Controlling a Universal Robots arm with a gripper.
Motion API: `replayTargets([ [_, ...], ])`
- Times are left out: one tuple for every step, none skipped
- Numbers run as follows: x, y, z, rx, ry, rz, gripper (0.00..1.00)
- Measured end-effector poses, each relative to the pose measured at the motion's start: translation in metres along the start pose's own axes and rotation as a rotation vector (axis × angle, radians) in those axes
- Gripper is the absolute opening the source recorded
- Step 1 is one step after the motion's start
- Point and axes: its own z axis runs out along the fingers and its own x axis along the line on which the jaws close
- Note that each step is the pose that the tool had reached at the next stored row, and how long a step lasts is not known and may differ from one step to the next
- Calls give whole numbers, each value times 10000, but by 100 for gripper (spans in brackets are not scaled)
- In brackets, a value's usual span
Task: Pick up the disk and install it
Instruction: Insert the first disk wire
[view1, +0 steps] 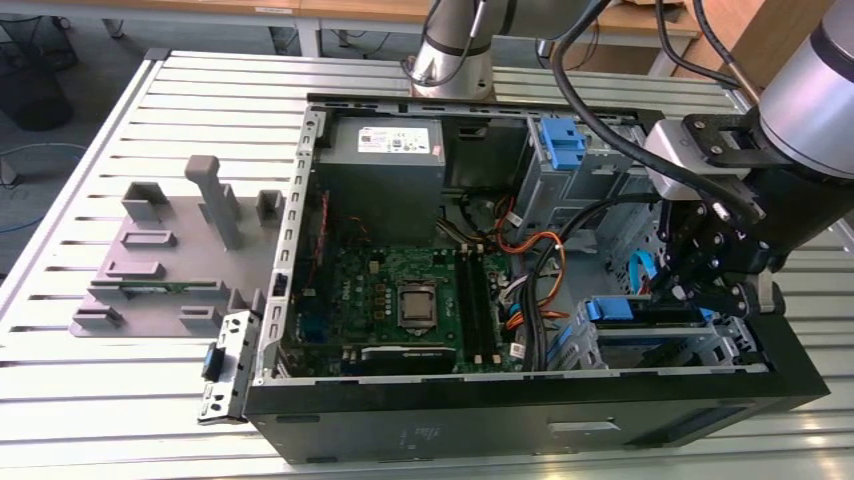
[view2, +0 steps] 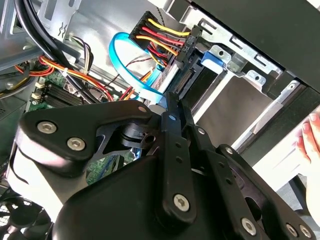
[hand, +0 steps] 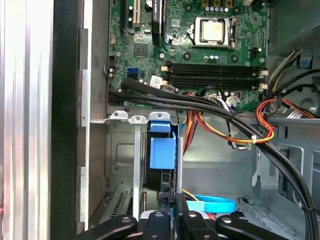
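The disk (view1: 625, 310) sits in the drive cage (view1: 674, 352) at the case's front corner, on the exterior view's right, with its blue carrier facing the motherboard. In the first wrist view the disk (hand: 162, 152) stands edge-on in the cage with its blue tab toward the board. My gripper (view1: 683, 295) hangs right over the disk's far end. Its fingers are shut, with nothing seen between them. In both wrist views the gripper (hand: 172, 200) (view2: 172, 97) has its tips at the disk's end, beside the blue data cable (view2: 125, 65) and the power plug (view2: 167, 40).
The open black tower case (view1: 534, 420) lies on a slatted metal table (view1: 120, 400). Inside are the motherboard (view1: 400, 300), a grey power-supply box (view1: 387, 140), a bare blue bracket (view1: 566, 142) and loose cables (hand: 260, 130). A grey fixture (view1: 174, 260) stands outside it. A person's hand (view2: 311, 137) is near the case.
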Motion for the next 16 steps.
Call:
replayTargets([
  [0, 3, 1, 2, 0, -1, 16],
  [0, 4, 2, 3, 2, -2, 16],
  [-1, 4, 5, 5, 3, -3, 16],
  [0, 4, 11, 12, 2, -4, 16],
  [1, 5, 16, 21, 2, -3, 16],
  [1, 5, 18, 25, 5, -3, 16],
  [1, 5, 18, 25, 6, -3, 16],
  [2, 5, 19, 26, 7, -3, 16],
  [1, 6, 24, 27, 3, -3, 16],
  [2, 7, 30, 31, 2, -2, 16],
  [2, 8, 38, 36, 1, -2, 16],
  [2, 8, 42, 38, 4, -3, 16],
  [2, 8, 42, 38, 5, -3, 16],
  [2, 8, 42, 38, 5, -3, 16],
  [2, 8, 42, 38, 6, -3, 16],
  [2, 8, 43, 38, 5, -3, 16],
])
